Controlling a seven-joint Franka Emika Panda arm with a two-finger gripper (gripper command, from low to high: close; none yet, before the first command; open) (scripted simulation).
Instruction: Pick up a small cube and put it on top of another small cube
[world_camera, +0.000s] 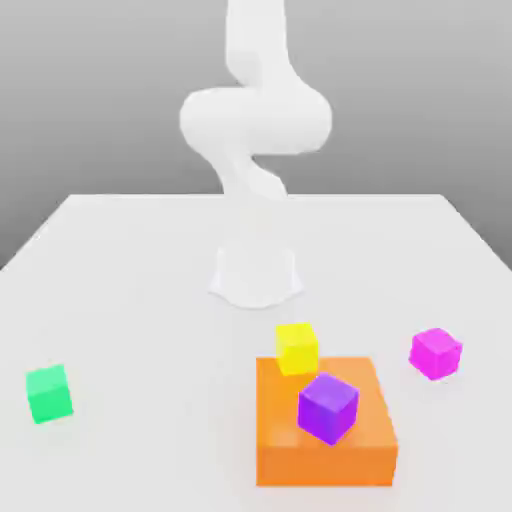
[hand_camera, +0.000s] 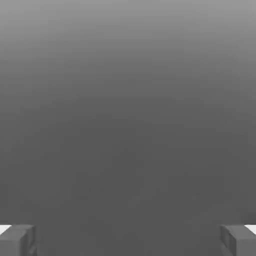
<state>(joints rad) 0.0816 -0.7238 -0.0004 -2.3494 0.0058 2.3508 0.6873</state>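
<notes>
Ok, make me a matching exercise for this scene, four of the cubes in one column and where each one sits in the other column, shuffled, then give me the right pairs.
Column one:
1. magenta cube
2. green cube
3. purple cube
4. yellow cube

Column two:
A. alone on the table, far toward the exterior view's left
B. on top of the orange block, near its middle
C. at the orange block's far edge, nearest the arm's base
D. on the table, off the orange block's side toward the exterior view's right

Pairs: 1-D, 2-A, 3-B, 4-C
</notes>
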